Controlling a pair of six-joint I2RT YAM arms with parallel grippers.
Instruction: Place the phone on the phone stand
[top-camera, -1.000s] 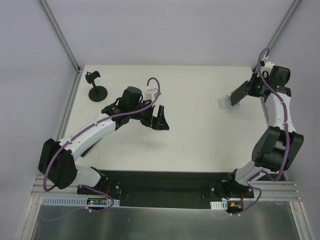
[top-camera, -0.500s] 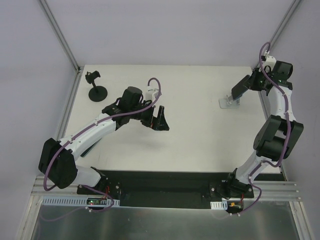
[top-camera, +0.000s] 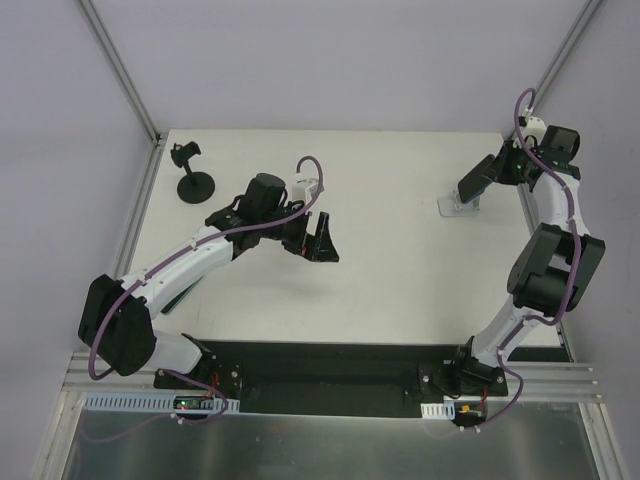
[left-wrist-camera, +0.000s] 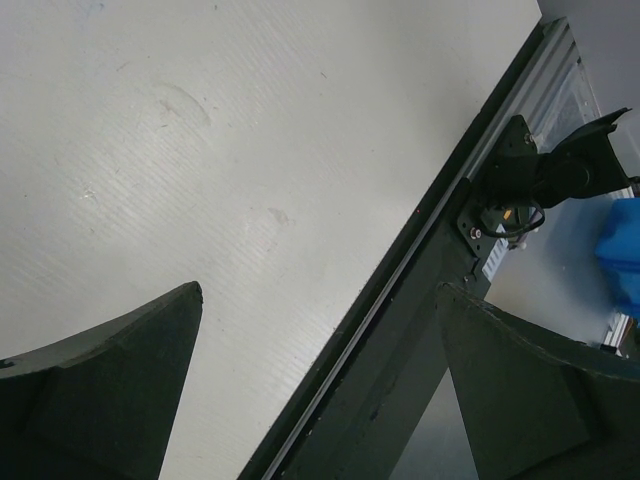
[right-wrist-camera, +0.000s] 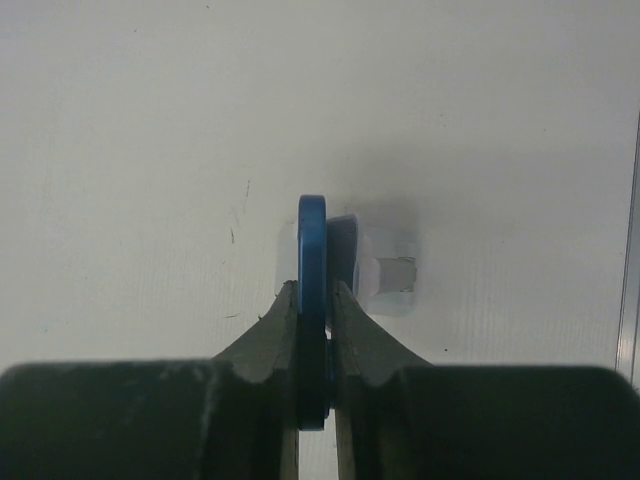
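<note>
Phone stand (right-wrist-camera: 392, 272) partly behind phone (right-wrist-camera: 312, 250)

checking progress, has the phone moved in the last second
Yes, slightly. In the top view the phone, gripped by the right hand, has shifted toward the table's far edge relative to the phone stand.

- Only the thin blue edge of the phone (right-wrist-camera: 312, 235) shows in the right wrist view; its lower end is visible between the fingers (right-wrist-camera: 260, 350) of the right gripper (right-wrist-camera: 314, 288).
- The phone stand (right-wrist-camera: 388, 272) is blurred and partly hidden behind the phone; whether the two touch cannot be told.
- The left gripper (left-wrist-camera: 320, 292) is cut off by the bottom edge of its wrist view.
- A blue thing (left-wrist-camera: 622, 250) is cut off at that view's right edge.
</note>
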